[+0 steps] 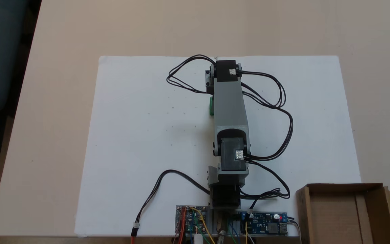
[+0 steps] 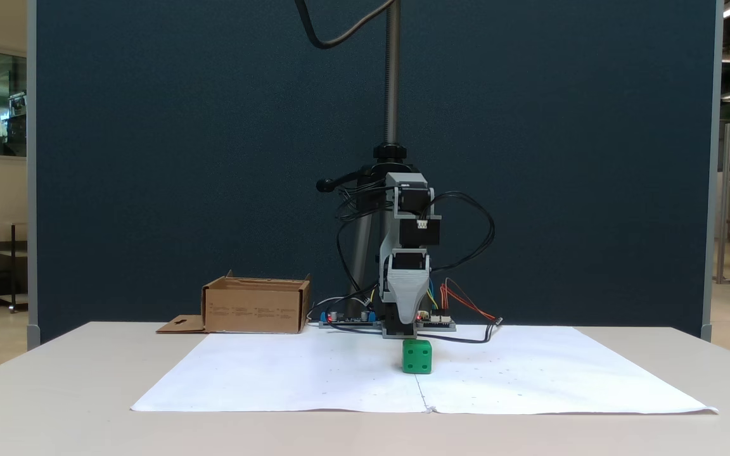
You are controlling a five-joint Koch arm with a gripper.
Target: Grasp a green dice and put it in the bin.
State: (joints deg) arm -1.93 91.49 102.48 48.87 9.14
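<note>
Dice [image 2: 417, 356]: sat on paper under your arm.
Tool [image 2: 407, 329]: above it; spread or pressed, you couldn't tell.
Bin [image 2: 256, 307]: waited apart.

Our lab bench setup

We see bare circuit boards [image 1: 195, 218] at the table's [image 1: 63, 67] near edge, a dark partition [image 2: 213, 158], and an open hall behind.

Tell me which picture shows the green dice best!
The fixed view from the front shows the green dice best: it sits whole on the white paper, with its dots facing the camera. In the fixed view from above, the arm covers most of it, leaving a green sliver.
</note>
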